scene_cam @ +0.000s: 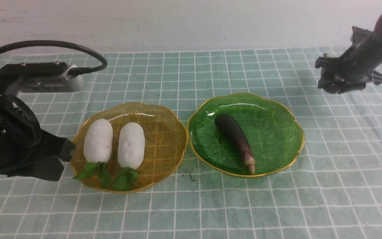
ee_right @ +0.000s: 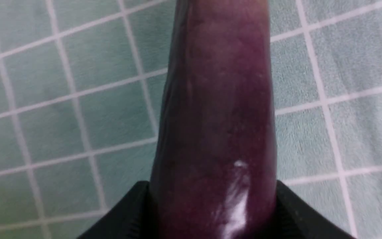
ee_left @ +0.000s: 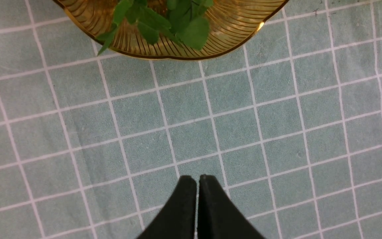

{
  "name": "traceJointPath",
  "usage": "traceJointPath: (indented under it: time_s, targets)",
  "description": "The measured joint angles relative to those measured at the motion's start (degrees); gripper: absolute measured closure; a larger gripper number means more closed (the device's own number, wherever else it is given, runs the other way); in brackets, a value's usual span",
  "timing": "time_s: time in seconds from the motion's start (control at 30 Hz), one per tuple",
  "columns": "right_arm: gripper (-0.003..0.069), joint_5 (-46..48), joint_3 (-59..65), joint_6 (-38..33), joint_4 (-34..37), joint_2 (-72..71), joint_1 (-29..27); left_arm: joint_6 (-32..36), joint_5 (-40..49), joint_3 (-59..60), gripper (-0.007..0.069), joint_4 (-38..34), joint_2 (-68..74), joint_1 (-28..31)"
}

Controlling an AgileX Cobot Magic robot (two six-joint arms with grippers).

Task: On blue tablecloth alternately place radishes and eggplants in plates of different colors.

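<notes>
Hovering near left over the blue tablecloth (scene_cam: 211, 205): left gripper (ee_left: 197, 179), jaws pressed together, just beside the amber plate (scene_cam: 164, 132). Two radishes (scene_cam: 98, 140) lie side by side in that plate. One eggplant (scene_cam: 232, 132) lies in the green plate (scene_cam: 277, 132), to its right. Far right, the right gripper (ee_right: 211, 196) clamps a second eggplant (ee_right: 217, 99), fingers touching both sides.

Teal white-grid tablecloth (scene_cam: 191, 205), amber plate (scene_cam: 164, 132) — white radishes (scene_cam: 98, 140), green plate (scene_cam: 270, 132) — purple eggplant (scene_cam: 234, 134)
</notes>
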Motion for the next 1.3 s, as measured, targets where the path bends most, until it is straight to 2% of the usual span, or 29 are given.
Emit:
traceJointPath:
  time_s: [0.1, 0.23, 0.33, 0.53, 0.77, 0.9, 0.97, 1.03, 1.17, 1.23, 1.3]
  targets:
    - [0.0272, 6.4, -0.8, -2.9, 0.5, -7.8, 1.5, 0.0, 0.0, 0.0, 0.0632, 0.0, 0.0, 0.0]
    - [0.0272, 7.2, 2.1, -5.1, 0.8, -15.1, 4.9, 0.0, 0.0, 0.0, 0.0632, -0.1, -0.3, 0.0]
    - [0.0272, 7.4, 11.3, -5.7, 1.2, -20.4, 10.0, 0.3, 0.0, 0.0, 0.0632, -0.1, -1.2, 0.0]
    - [0.0272, 7.9, 25.8, -8.0, 1.4, -20.5, 15.9, 0.6, 0.1, 0.0, 0.0632, -0.1, -3.5, 0.0]
    - [0.0272, 7.4, 29.3, -8.5, 3.6, -16.5, 17.1, 0.8, 0.2, 0.0, 0.0632, -0.1, -4.1, 0.0]
    - [0.0193, 7.3, 29.0, -8.5, 4.4, -16.2, 17.1, 1.6, 0.2, 0.0, 0.0632, -0.1, -4.1, -0.1]
    - [0.0085, 7.3, 27.3, -8.5, 3.4, -16.2, 17.1, 2.2, 0.2, 0.0, 0.0632, -0.1, -4.2, -0.1]
    - [0.0013, 7.1, 25.9, -8.5, 2.2, -16.4, 17.1, 2.4, 0.2, 0.0, 0.0632, -0.1, -4.6, -0.1]
    - [-0.0028, 7.1, 25.4, -8.2, 0.7, -21.0, 17.1, 2.5, 0.2, 0.0, 0.0632, -0.1, -6.1, -0.1]
    - [-0.0029, 7.1, 25.5, -8.0, 0.7, -23.3, 17.1, 2.5, 0.2, 0.0, 0.0632, -0.1, -6.6, -0.1]
    - [0.0005, 7.1, 27.6, -7.2, 0.7, -32.6, 17.1, 2.5, 0.2, 0.0, 0.0632, -0.1, -8.6, -0.1]
